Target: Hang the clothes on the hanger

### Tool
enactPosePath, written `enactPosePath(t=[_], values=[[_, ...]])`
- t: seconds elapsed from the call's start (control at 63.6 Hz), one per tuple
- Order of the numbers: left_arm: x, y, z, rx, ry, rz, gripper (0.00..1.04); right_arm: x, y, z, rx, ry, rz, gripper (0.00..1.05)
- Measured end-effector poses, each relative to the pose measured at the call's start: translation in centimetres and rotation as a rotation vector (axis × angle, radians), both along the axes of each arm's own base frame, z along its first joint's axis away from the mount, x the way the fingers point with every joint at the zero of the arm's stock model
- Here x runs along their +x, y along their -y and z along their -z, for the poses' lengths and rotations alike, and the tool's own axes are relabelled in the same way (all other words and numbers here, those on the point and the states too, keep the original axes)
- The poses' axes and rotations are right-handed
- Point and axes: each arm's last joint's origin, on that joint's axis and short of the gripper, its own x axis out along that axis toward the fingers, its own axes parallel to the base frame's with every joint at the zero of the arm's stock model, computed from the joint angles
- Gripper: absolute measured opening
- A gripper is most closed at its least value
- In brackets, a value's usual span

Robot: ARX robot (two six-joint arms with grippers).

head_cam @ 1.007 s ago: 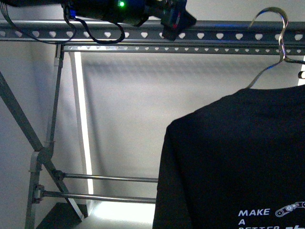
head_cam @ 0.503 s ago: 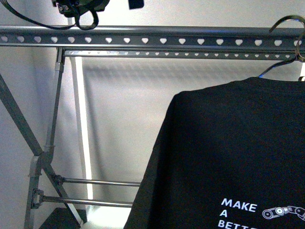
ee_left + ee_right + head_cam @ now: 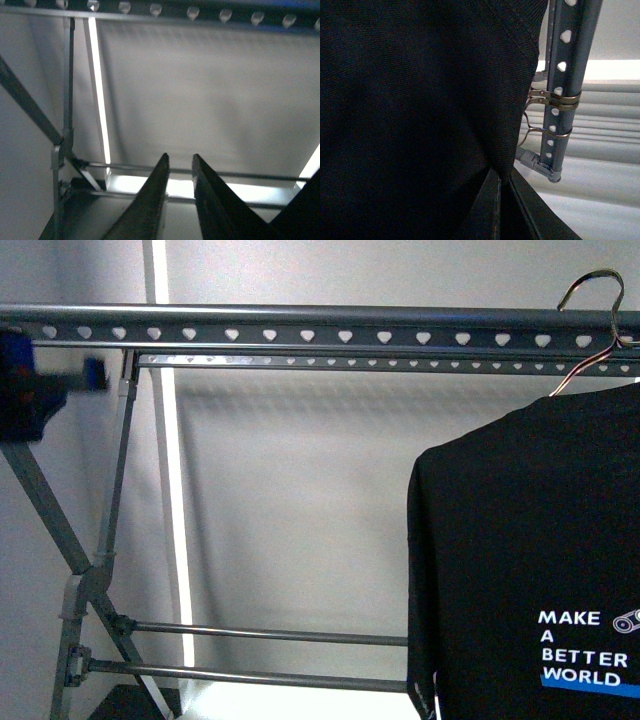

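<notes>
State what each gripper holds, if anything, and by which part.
Right gripper seems to pinch the T-shirt by a fold at its edge; left gripper holds nothing.

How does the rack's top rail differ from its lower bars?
The top rail is broad, flat and punched with heart-shaped holes; the lower bars are thin, round and plain. The top rail does not yet carry the wire hanger with the black T-shirt; the lower bars look bare. Both are grey metal and horizontal.

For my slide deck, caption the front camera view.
Black T-shirt on a wire hanger, held in front of the top rail of the grey rack, far right.
</notes>
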Motion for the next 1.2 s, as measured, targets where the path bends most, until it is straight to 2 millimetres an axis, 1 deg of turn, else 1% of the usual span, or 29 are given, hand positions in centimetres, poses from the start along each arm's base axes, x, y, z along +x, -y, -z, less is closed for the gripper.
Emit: enactPosePath(t=[0.031,0.11,0.236,0.456,0.535,0.613,0.724,0.928,0.991,1.07,1.196], values=[[-0.6,-0.2,1.0,0.001,-0.014,0.000,0.02,0.7,0.2,-0.2,0.006,-0.009,0.022,0.04],[-2.2,-0.7,2.6,0.004,-0.026,0.002,0.04,1.9,0.6,-0.7,0.015,-0.019,0.058,0.04],[-4.5,-1.3,3.8,0.004,-0.004,0.005,0.04,3.4,1.2,-1.9,0.022,0.000,0.113,0.04],[-7.5,-2.1,6.4,0.006,-0.017,0.000,0.04,4.5,1.6,-4.1,0.031,0.025,0.171,0.04],[-8.8,-2.7,7.3,0.006,-0.019,0.021,0.04,5.5,1.9,-4.9,0.032,0.021,0.201,0.04],[-10.0,-3.4,8.0,0.005,-0.015,0.001,0.04,6.7,2.0,-5.4,0.029,0.006,0.233,0.04],[-11.1,-3.5,8.7,0.005,-0.011,-0.002,0.04,8.2,2.3,-5.7,0.012,-0.009,0.277,0.04],[-12.5,-3.5,9.5,0.005,-0.011,-0.002,0.04,10.2,2.1,-6.0,-0.024,-0.024,0.318,0.04],[-13.1,-3.5,9.7,0.005,-0.012,-0.002,0.04,11.0,1.9,-5.8,-0.036,-0.036,0.333,0.04],[-13.5,-3.5,10.0,0.005,-0.014,-0.002,0.04,11.6,1.6,-5.5,-0.042,-0.047,0.336,0.04],[-14.3,-3.5,10.3,0.005,-0.013,-0.002,0.04,12.8,0.7,-4.4,-0.065,-0.070,0.352,0.04]])
